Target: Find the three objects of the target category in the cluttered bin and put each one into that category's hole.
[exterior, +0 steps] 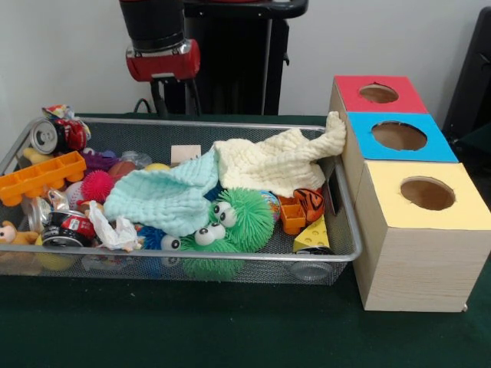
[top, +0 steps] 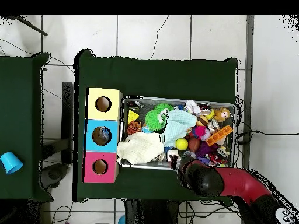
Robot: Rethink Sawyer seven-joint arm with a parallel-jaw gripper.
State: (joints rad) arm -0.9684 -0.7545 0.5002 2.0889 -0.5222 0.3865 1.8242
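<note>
Nearest in the front view, the wire mesh bin (exterior: 230,257) sits on the green table (exterior: 192,330), packed with clutter. At its near edge lie a green fuzzy toy with bulging eyes (exterior: 230,222), a yellow cheese-like wedge (exterior: 313,234) and a crumpled white wrapper (exterior: 111,230). Behind these, a mint cloth (exterior: 165,195) overlaps a cream cloth (exterior: 276,161), whose corner drapes against the boxes. An orange block (exterior: 38,176), a pink spiky ball (exterior: 97,185) and a drinks can (exterior: 50,136) occupy the bin's other end.

Just beside the bin stand three wooden boxes in a row, each with one round hole: yellow-topped box (exterior: 426,195) nearest, blue-topped box (exterior: 399,136) between, red-topped box (exterior: 377,93) farthest.

Which items belong to the target category cannot be determined.

The arm (exterior: 161,46) hangs above the bin's far rim. The gripper itself is open.
</note>
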